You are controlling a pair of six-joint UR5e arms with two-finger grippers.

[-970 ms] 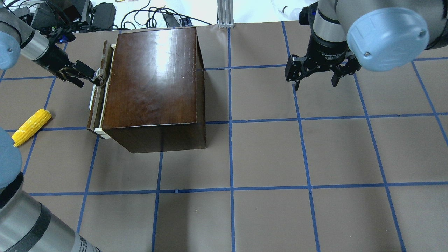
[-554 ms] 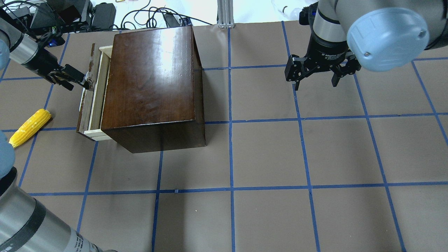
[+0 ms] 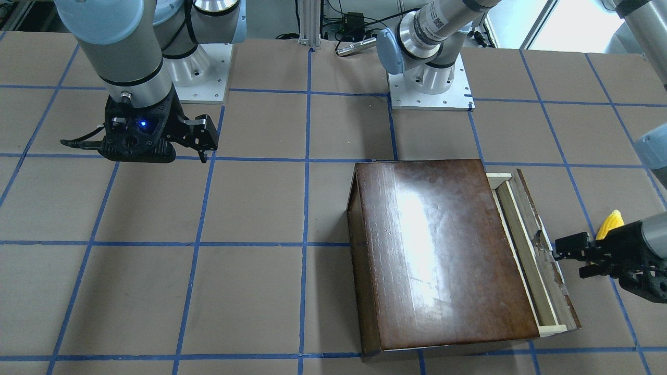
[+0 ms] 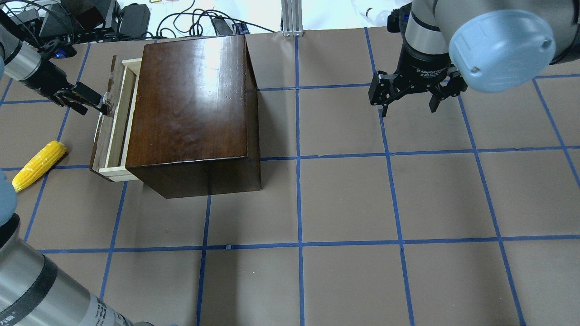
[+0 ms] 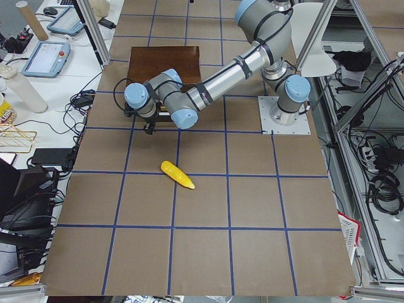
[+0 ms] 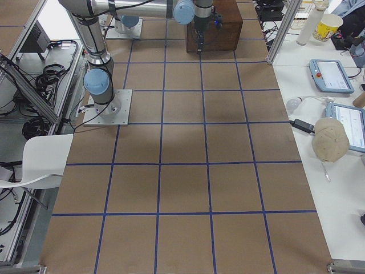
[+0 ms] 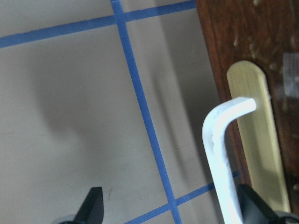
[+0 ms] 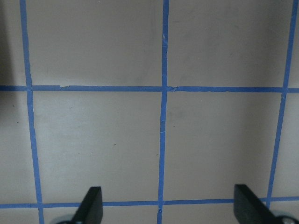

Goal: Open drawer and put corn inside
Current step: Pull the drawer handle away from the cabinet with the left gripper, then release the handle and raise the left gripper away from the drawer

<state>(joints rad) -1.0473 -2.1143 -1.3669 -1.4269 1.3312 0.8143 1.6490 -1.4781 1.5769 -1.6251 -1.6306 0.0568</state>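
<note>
The dark-brown wooden box (image 4: 190, 99) stands at the table's back left; it also shows in the front-facing view (image 3: 437, 250). Its drawer (image 4: 118, 122) is pulled partly out to the left, showing a strip of pale wood (image 3: 526, 250). My left gripper (image 4: 96, 106) is open, with one finger hooked on the white handle (image 7: 217, 140) of the front panel. The yellow corn (image 4: 38, 164) lies on the table to the left of the drawer, apart from it; it also shows in the left side view (image 5: 177, 175). My right gripper (image 4: 408, 108) is open and empty above the table at the back right.
Brown paper with blue tape lines (image 4: 299, 244) covers the table. Cables and boxes (image 4: 136, 18) lie beyond the back edge. The arm bases (image 3: 430, 88) are bolted at the robot's side. My left arm's elbow (image 4: 27, 290) fills the overhead view's lower left corner.
My left gripper has moved left with the handle. The drawer has slid further out of the box. The box itself has shifted slightly left. The right arm and the corn have not moved.
</note>
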